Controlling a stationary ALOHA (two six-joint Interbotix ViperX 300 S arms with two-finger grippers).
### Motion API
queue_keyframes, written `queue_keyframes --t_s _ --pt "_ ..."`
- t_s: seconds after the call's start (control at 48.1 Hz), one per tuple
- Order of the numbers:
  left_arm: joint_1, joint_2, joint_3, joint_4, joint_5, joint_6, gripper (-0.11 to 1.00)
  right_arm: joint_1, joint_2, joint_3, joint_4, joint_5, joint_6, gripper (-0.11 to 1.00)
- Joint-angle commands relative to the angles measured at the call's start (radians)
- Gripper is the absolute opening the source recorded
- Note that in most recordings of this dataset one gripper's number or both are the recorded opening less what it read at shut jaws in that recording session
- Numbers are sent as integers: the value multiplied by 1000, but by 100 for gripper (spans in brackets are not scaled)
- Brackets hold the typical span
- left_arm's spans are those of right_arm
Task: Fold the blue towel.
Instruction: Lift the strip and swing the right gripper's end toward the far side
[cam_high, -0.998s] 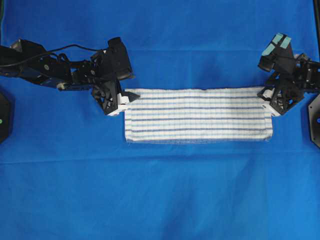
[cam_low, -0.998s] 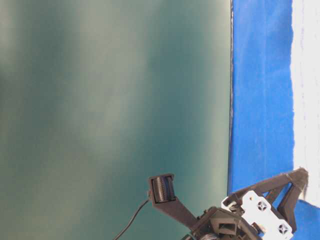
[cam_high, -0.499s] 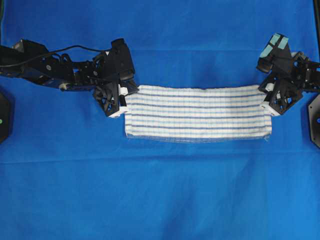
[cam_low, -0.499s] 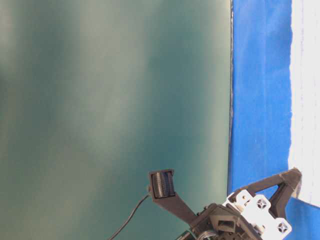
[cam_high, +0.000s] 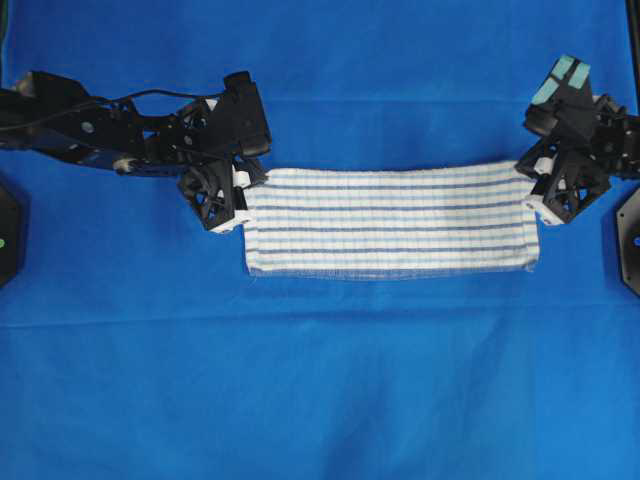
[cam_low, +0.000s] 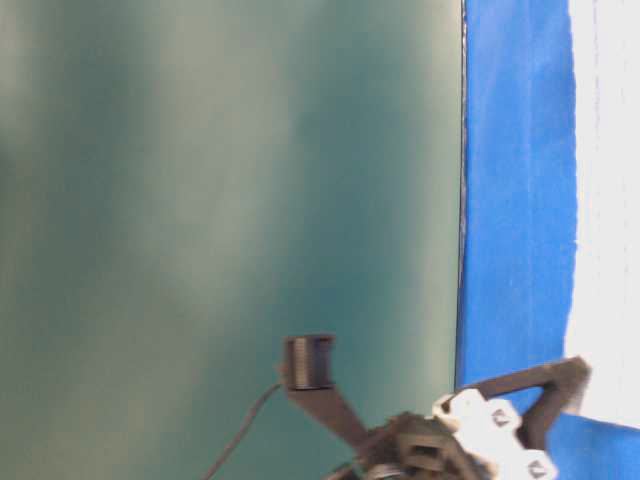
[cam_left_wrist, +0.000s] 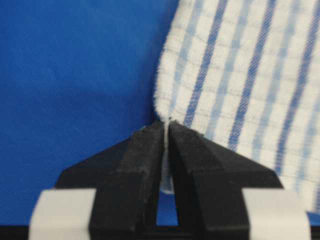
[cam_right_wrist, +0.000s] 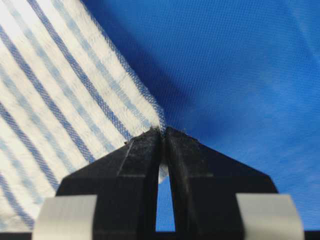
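On the plain solid-blue table cloth (cam_high: 320, 380) lies the rectangular white woven towel with blue stripes (cam_high: 390, 220), folded lengthwise, apparently doubled. Left black gripper (cam_left_wrist: 165, 131) and right black gripper (cam_right_wrist: 162, 134) each pinch a far corner. No legible markings.

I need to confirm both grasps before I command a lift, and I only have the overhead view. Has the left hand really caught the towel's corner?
Observer: Yes. In the left wrist view the left hand is shut on the white towel, with the corner's edge pinched between its fingertips.
Operator: And the right one?
Observer: Same there: the right wrist view shows the right hand shut on its corner, with cloth at the fingertips.
Operator: Anything useful from table level?
Observer: Little. That view is turned sideways and shows the white towel against the table cloth, with one hand blurred at the bottom.
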Motion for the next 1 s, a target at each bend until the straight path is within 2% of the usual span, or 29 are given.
queue_keyframes --t_s 0.0,0.187,0.478,0.749,0.978 --pt "-6 -87 -31 0 54 2 2 -2 -63 -37 -3 51 0 6" --pt "-15 -173 -63 0 140 0 2 6 -195 -77 -3 186 -2 6" --pt "-35 -247 -106 2 232 0 2 35 -342 -100 2 276 11 6" --pt "-71 -265 -107 0 219 -8 2 37 -334 -104 -3 247 12 6" --pt "-167 -249 -123 2 140 -18 2 11 -250 -147 -31 147 12 6"
